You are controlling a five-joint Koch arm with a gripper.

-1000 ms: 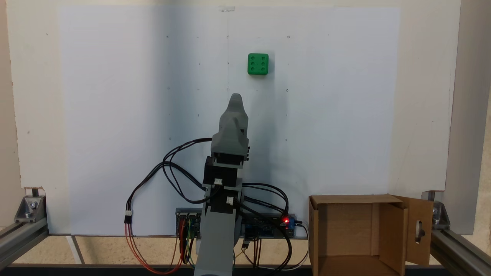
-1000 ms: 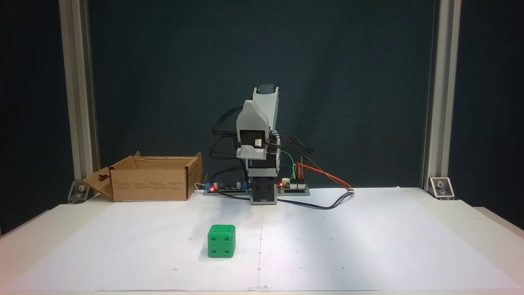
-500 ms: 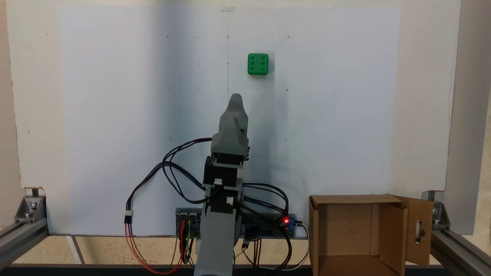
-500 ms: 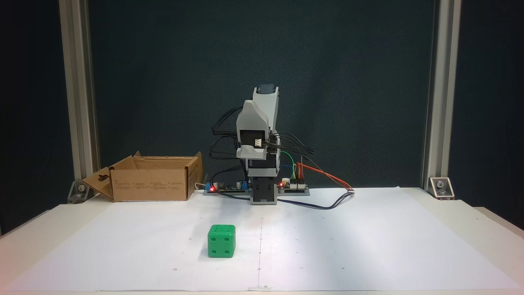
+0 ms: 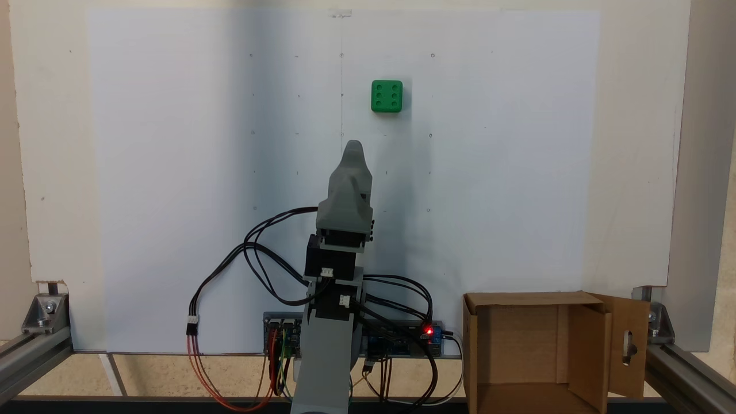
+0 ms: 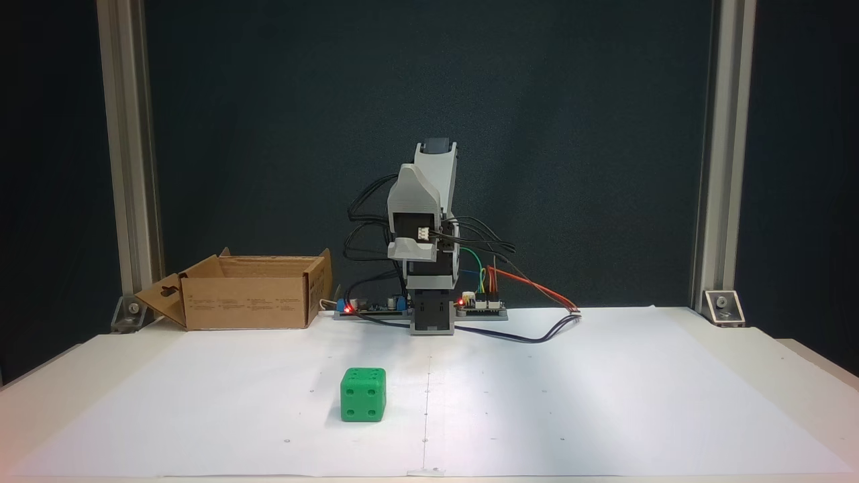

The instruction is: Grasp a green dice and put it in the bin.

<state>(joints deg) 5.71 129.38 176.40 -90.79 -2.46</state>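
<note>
On the white sheet nearest the front camera we find the green dice (image 6: 363, 394), four pips facing us, six up (image 5: 386, 95). Farther back, the pincer (image 5: 353, 148) is folded on the arm, well apart from it; its jaws are partly open. At the surface's rear edge beside the base sits the bin (image 6: 249, 292), flaps open (image 5: 537, 351).

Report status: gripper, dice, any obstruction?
Gripper raised over paper, jaws partly open. Green dice free on paper, ungrasped. Bin open beside base. Nothing blocking.
</note>
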